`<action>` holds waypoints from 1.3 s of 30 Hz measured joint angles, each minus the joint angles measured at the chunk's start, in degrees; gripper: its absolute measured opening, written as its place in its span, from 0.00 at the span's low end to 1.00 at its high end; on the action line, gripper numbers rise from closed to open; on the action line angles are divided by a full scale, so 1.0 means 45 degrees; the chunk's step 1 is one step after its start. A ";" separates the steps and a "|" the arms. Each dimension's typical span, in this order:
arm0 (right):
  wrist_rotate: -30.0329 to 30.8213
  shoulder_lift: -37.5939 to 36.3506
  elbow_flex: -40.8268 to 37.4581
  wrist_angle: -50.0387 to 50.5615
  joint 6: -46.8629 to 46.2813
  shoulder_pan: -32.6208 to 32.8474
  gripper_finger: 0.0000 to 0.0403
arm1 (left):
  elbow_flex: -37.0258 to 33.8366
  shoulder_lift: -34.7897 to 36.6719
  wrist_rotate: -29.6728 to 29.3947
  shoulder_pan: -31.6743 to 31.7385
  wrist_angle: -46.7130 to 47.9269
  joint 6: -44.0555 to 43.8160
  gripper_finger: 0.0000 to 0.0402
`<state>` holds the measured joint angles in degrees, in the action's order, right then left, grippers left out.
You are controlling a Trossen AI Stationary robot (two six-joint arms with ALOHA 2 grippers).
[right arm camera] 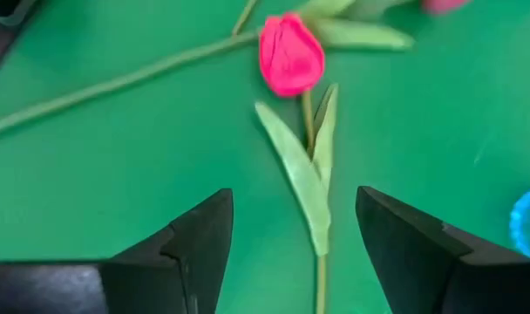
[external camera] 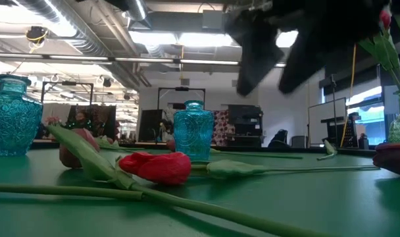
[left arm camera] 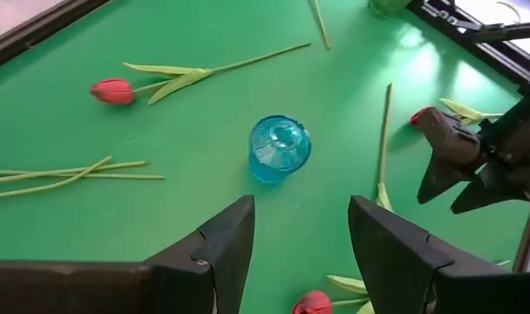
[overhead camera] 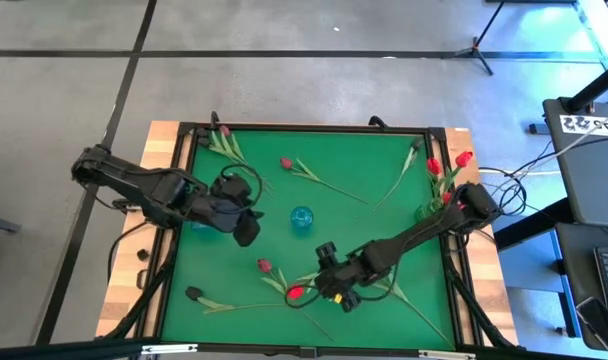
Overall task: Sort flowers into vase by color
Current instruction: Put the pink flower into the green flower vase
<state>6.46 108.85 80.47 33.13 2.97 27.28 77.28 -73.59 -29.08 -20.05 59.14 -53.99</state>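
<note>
Spread jaws are seen on both arms, and nothing is held in either. On the right gripper (right arm camera: 291,240), the two dark, wedge-shaped fingers (right arm camera: 191,240) stand apart on either side of a bright red tulip (right arm camera: 291,54) that lies flat on the green mat (right arm camera: 91,157); its narrow, pale-green leaves and thin stem run between the fingers without being touched. From above, this gripper (overhead camera: 336,288) is seen near the front edge of the table, just beside that red bud (overhead camera: 295,293). The left gripper (left arm camera: 300,253) is held over the middle left of the mat, its matte black fingers parted, with a small turquoise vase (left arm camera: 280,148) of ribbed, translucent glass before it.

Two such turquoise vases are counted in the low view, the second (external camera: 13,115) at the left edge. A clear green-tinted vase (overhead camera: 431,207) at the right edge of the table holds two red tulips (overhead camera: 462,159) upright.

Loose flowers lying on the smooth felt-like surface are counted from above: a pinkish one at the back left (overhead camera: 224,131), one at the back middle (overhead camera: 286,163), two at the front (overhead camera: 263,265), a dark-headed one at the front left (overhead camera: 192,294), and a stem at the back right (overhead camera: 404,172) whose head colour cannot be told.
</note>
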 joint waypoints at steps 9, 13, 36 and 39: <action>-0.0067 0.1401 0.0005 -0.0941 -0.0351 -0.0602 0.60 | 0.0000 0.0176 -0.0098 -0.0051 0.0489 -0.0220 0.45; -0.0302 0.1731 -0.0004 -0.0912 -0.0764 -0.0941 0.60 | 0.0000 0.0176 -0.0103 -0.0055 0.0616 -0.0215 0.45; -0.1123 0.1877 -0.1195 -0.1994 -0.1415 -0.1242 0.42 | -0.0005 0.0170 -0.0893 -0.0050 0.1047 -0.0128 0.45; -0.1127 0.1890 -0.1205 -0.2037 -0.1401 -0.1219 0.30 | -0.0005 0.0166 -0.1092 -0.0050 0.1043 -0.0080 0.45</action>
<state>1.39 117.36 75.05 23.97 -3.34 21.80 77.25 -72.84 -33.99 -20.27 63.84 -54.35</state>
